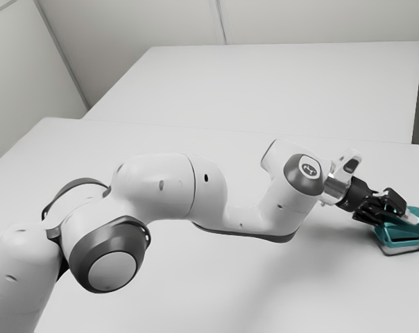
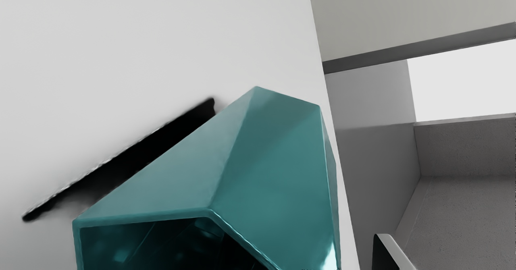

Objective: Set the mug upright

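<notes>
My black two-finger pincer reached the teal, many-sided, glossy mug on a smooth pale table, toward the exterior view's right and well apart from my white, rounded arm base at the exterior view's left. The mug was not upright: it leaned over, its angular mouth turned toward my hand, and whether its side lay flat on the tabletop or hung just off it I could not tell. The pincer was right at the mug, but whether it was open, closed or gripping the wall, the views did not settle. As I judged it, reaching the mug was done, while standing it on its base was left. Flat facets met along crisp edges, a thin rim framed a dark, shiny hollow, and light glinted low on one wall. A long black shadow slanted across the matte surface close beside the mug. Past the near table, on its far side, stood a second plain pale surface, with light wall panels behind.
</notes>
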